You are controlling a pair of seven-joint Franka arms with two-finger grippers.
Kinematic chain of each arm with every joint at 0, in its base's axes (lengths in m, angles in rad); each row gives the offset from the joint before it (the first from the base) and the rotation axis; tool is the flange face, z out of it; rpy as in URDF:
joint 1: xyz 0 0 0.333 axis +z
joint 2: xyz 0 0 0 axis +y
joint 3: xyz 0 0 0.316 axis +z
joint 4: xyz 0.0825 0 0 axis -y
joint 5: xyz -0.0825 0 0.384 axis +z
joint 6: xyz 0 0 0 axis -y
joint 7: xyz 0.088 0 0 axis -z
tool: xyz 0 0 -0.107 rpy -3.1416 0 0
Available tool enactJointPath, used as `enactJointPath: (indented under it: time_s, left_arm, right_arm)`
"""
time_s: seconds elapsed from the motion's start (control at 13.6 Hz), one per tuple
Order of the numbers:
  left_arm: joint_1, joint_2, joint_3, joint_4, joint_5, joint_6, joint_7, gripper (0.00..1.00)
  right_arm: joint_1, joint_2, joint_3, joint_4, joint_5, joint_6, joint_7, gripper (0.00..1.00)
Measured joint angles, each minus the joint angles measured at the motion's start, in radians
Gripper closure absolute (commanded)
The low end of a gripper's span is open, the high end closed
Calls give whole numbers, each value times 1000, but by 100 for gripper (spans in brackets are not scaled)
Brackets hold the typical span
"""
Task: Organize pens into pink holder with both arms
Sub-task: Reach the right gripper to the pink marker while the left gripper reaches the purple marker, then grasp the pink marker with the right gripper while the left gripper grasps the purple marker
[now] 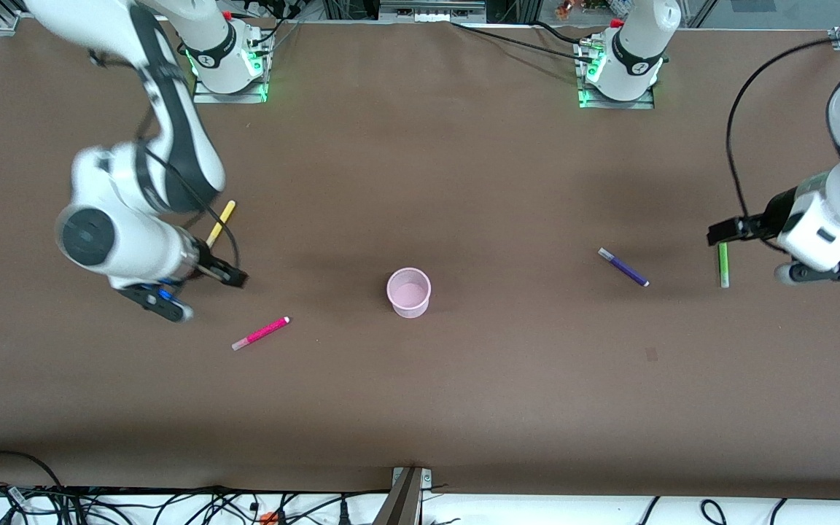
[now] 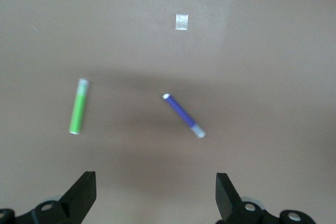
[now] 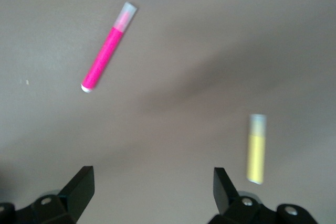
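Front view, 4 pens [image 1: 260, 333] flat on table, pink holder [image 1: 409, 292] upright.

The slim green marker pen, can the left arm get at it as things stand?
Probably yes. The slim green marker pen lies bare on the brown table, apart from the purple marker pen, and the open left gripper hangs over it with nothing between.

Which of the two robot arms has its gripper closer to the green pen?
The left one. The left gripper hangs open just above the green pen, at the left arm's end of the table. The right gripper, also open, is over the table beside the yellow pen, past the pink holder.
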Motion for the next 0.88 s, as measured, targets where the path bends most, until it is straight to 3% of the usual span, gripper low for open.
enactJointPath:
  time_s: [0.22, 0.51, 0.73, 0.88]
  left_arm:
    - [27, 104, 1, -4, -50, 68, -194, 0]
    - [25, 244, -8, -6, -56, 209, -480, 0]
    - [14, 318, -13, -16, -56, 299, -613, 0]
    - [4, 339, -14, -67, -56, 386, -654, 0]
  right_arm:
    - [5, 87, 0, 5, 76, 102, 21, 3]
    - [14, 174, 1, 11, 87, 249, 87, 7]
    - [16, 228, 1, 54, 88, 282, 100, 12]
    - [16, 259, 1, 103, 88, 282, 117, 22]
